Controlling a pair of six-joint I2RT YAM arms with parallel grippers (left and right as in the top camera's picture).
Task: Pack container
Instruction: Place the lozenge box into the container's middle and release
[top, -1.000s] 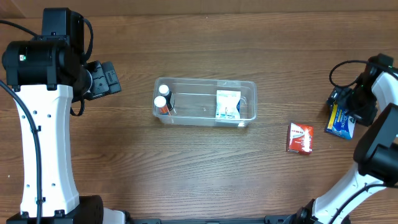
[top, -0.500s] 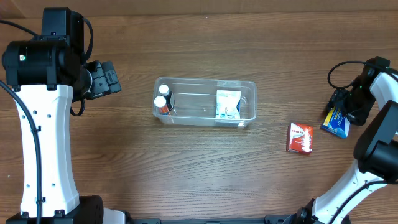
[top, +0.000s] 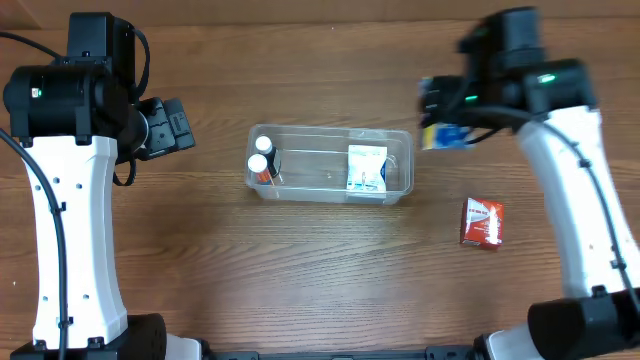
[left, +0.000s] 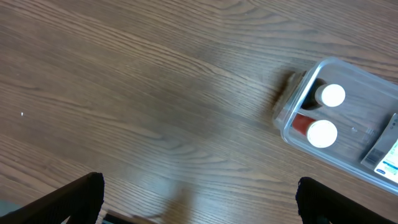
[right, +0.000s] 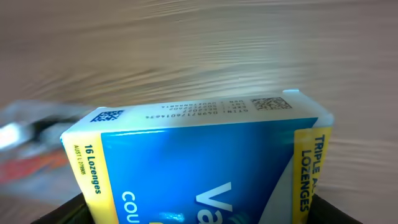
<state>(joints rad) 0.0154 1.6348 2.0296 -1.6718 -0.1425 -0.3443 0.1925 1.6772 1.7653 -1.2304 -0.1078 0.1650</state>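
Even, fairly bright light falls from above on the wooden table (top: 300, 290), leaving only soft shadows. Small glints sit on the container (top: 320, 196) rim. At the right wrist the blue box (right: 199, 162) reads sharp while the wood behind smears, perhaps motion blur; the left wrist view goes soft mid-frame

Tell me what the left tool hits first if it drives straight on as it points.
Most likely the bare wooden table: in its wrist view the open left tool has only wood ahead. The container sits off to the right of that line, though depth is unclear.
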